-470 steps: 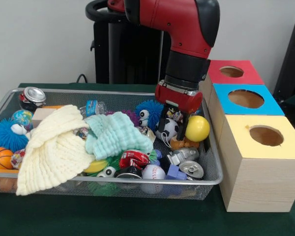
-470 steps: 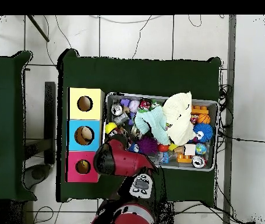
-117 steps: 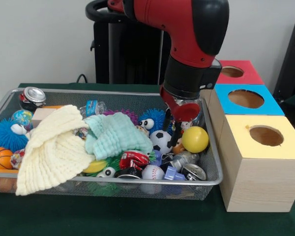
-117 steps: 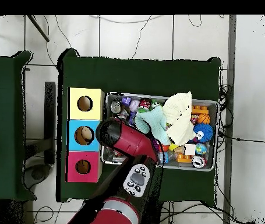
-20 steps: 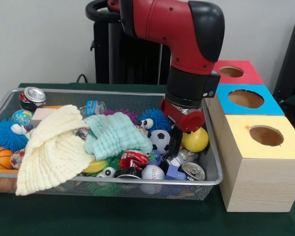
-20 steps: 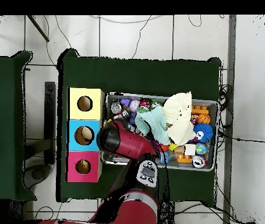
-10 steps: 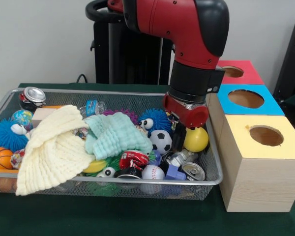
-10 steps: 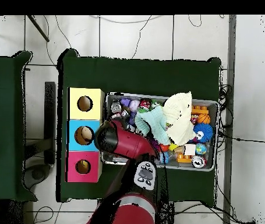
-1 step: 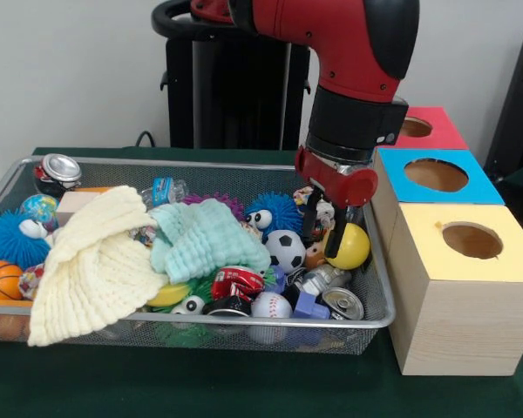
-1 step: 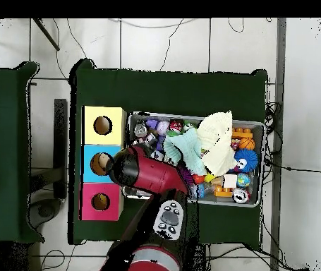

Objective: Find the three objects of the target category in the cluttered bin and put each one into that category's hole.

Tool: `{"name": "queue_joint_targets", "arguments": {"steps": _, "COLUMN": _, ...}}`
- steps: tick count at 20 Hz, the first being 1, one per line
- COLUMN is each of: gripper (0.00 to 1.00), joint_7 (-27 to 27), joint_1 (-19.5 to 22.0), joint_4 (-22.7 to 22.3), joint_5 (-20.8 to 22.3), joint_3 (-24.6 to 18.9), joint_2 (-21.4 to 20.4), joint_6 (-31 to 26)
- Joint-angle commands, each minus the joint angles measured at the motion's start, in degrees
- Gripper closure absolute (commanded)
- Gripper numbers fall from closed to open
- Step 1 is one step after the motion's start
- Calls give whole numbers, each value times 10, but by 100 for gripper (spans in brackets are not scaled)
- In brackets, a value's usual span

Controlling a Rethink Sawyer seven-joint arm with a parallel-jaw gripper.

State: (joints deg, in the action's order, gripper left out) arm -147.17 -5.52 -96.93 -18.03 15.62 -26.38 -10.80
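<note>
Red arm's gripper (image 9: 324, 237): above the wire bin's (image 9: 376, 296) end nearest the boxes.
Jaws: parted, nothing held.
Yellow ball (image 9: 352, 246): touching one finger.
Soccer ball (image 9: 285, 249): just beside.

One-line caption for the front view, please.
Red arm's gripper hangs in the wire bin beside a yellow ball.

A robotics lab: green-clothed table (image 10: 170, 88) on tiled floor (image 10: 304, 106), loose cables (image 10: 156, 28), colour-topped sorting boxes (image 9: 453, 261).
</note>
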Motion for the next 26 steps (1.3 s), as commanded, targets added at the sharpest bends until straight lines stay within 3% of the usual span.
{"name": "queue_joint_targets", "arguments": {"steps": 1, "gripper": 0, "joint_7": -49, "joint_1": 3, "joint_4": -30, "joint_5": 16, "joint_3": -10, "joint_2": 8, "joint_6": -15}}
{"name": "queue_joint_targets", "arguments": {"steps": 9, "gripper": 0, "joint_7": -46, "joint_1": 14, "joint_4": -30, "joint_5": 14, "joint_3": -29, "joint_2": 15, "joint_6": -9}}
{"name": "queue_joint_targets", "arguments": {"steps": 15, "gripper": 0, "joint_7": -77, "joint_1": 18, "joint_4": -38, "joint_5": -15, "joint_3": -36, "joint_2": 31, "joint_6": -12}}
{"name": "queue_joint_targets", "arguments": {"steps": 17, "gripper": 0, "joint_7": -70, "joint_1": 43, "joint_4": -54, "joint_5": -17, "joint_3": -61, "joint_2": 22, "joint_6": -21}}
{"name": "queue_joint_targets", "arguments": {"steps": 26, "gripper": 0, "joint_7": -85, "joint_1": 45, "joint_4": -109, "joint_5": -23, "joint_3": -42, "joint_2": -33, "joint_6": -60}}
